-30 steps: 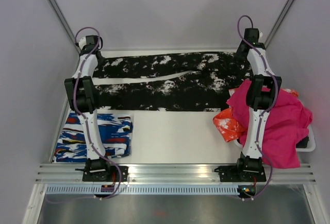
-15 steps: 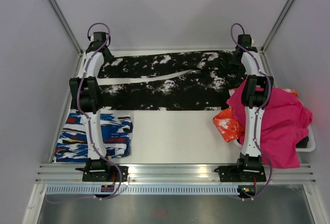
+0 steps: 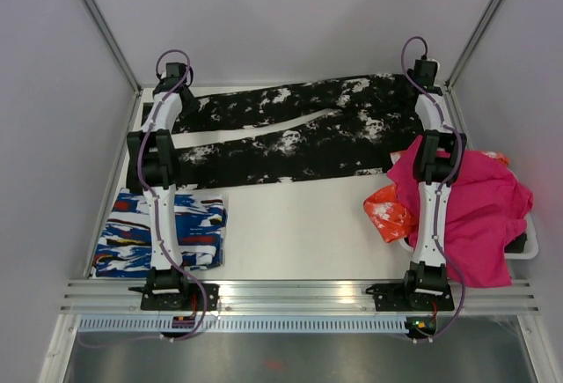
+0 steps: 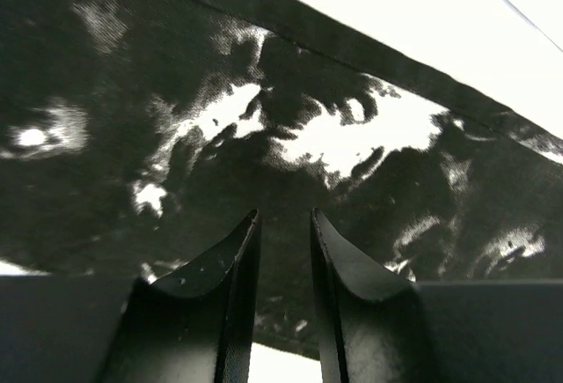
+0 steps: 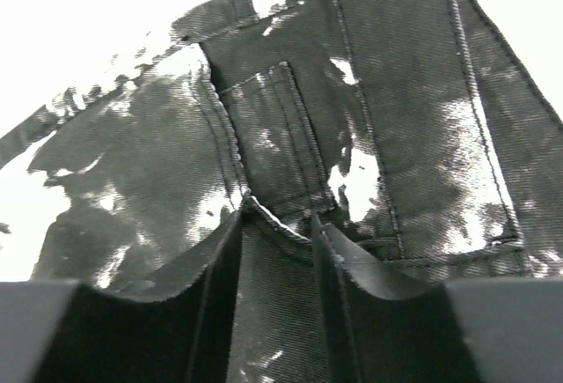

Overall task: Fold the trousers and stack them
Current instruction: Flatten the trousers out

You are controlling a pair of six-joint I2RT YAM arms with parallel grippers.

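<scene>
While the trousers (image 3: 290,132) lie opened out at full length across the far part of the table (image 3: 299,233), no fold shows in them and nothing of theirs is stacked: by my judgement the task is at its opening stage

1. Position: the garment spans the stretch between the 2 grippers, leg ends at the left gripper (image 4: 284,216), waist at the right gripper (image 5: 276,220). Both legs lie side by side, with a pale slit of table between them.

2. Left gripper: fingers stand close with a narrow gap, splatter-print cloth directly beyond the tips and a cloth edge low in the gap. Whether cloth is pinched, I cannot tell.

3. Right gripper: jaws apart over the cloth by a pocket, the waistband lying farther beyond the tips; it reads as open, not clamped on the trousers. A pocket seam lies just beyond the tips.

4. Other items: a blue, white and red folded garment (image 3: 163,233) lies well back from the left gripper, toward that arm's base; a magenta cloth (image 3: 479,207) is heaped behind the right gripper, beside its arm.

5. Outstanding, as judged: all folding, then placing the folded trousers on a stack, likely the folded garment
</scene>
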